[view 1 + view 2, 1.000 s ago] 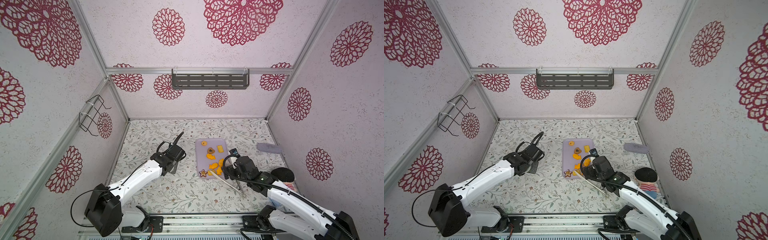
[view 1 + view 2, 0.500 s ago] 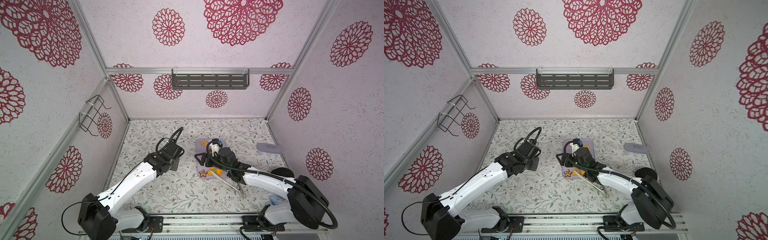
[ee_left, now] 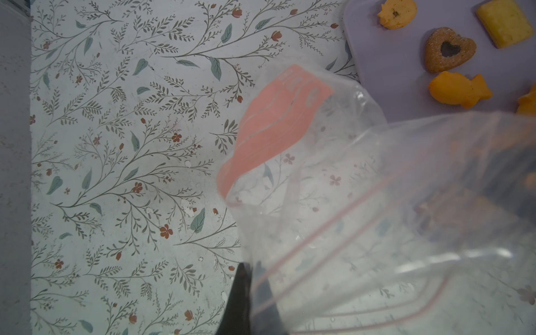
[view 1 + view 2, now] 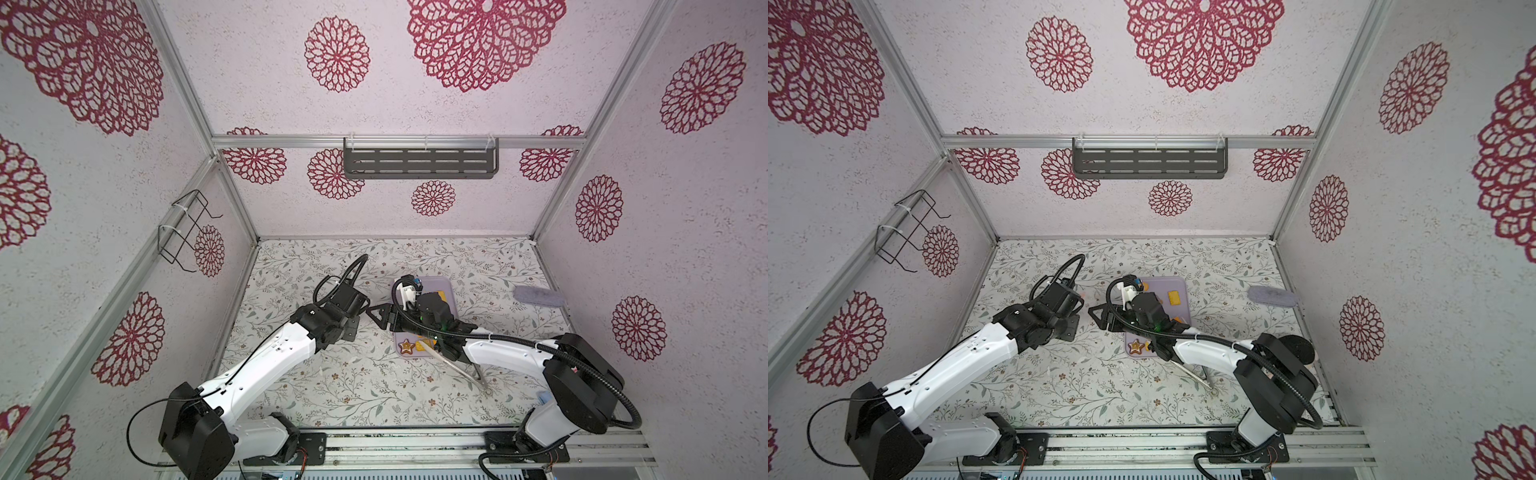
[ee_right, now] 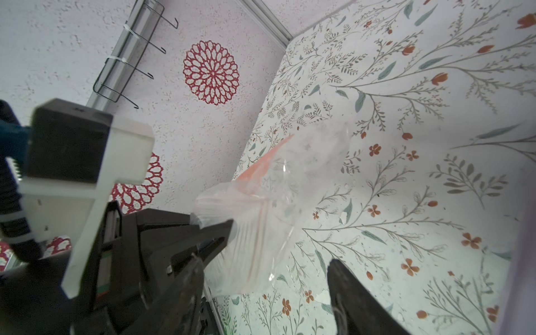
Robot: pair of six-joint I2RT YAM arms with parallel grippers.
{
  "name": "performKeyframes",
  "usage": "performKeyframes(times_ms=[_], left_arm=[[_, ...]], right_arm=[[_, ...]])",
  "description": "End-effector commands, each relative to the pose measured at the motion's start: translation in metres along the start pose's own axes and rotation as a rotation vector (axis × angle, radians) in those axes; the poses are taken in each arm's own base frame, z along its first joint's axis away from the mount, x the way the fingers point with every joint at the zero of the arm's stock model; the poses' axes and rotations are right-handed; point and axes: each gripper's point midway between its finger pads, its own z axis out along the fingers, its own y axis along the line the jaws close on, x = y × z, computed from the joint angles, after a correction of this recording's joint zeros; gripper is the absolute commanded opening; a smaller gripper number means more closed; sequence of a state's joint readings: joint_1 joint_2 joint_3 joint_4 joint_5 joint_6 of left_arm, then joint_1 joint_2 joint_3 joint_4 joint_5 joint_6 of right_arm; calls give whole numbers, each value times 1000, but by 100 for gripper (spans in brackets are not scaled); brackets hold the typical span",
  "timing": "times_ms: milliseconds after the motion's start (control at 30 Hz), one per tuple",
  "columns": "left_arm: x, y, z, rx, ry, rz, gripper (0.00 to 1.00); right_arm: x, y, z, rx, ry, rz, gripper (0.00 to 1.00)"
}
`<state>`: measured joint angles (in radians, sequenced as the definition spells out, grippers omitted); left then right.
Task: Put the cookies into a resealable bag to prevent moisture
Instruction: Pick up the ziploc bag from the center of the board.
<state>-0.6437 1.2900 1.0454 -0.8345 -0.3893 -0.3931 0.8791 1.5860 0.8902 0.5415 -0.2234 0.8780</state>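
observed: the right claw (image 4: 374, 316) has left its station over the near end of the flat lavender rectangular tray (image 4: 441, 284) and swung across it to face the left claw (image 3: 251, 288). its jaws have narrowed from wide but stand apart, gripping nothing. the left claw remains clamped on the small crinkly transparent plastic resealable bag (image 3: 333, 188), held above the floral counter (image 3: 130, 145) just beside the tray, and has carried it slightly closer. the small flat orange and brown cookies (image 3: 459, 90) lie on the tray; none is plainly inside the bag. the metal tongs (image 4: 461, 369) lie untouched on the counter. assessment: loading has not begun; the right claw appears placed to take the bag's free lip and spread the mouth.
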Motion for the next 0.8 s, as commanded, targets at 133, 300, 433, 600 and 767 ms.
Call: performKeyframes(times_ms=[133,300,433,600,767], left_arm=[[-15,-2,-7,8,-43,-6,0],[-19,-4,-10,22,-35,-17,0],[-21,-6,-13,25,-14,-17,0],[-29,-13,-11,43,4,-26,0],[-38,-9,-11,49,4,-69,0]], right_arm=[[-8,14,13,-32,-5,14,56],[2,0,21,40,35,4,36],[9,-7,25,85,62,-15,21],[20,-6,29,97,101,-41,9],[30,-9,32,98,143,-35,10]])
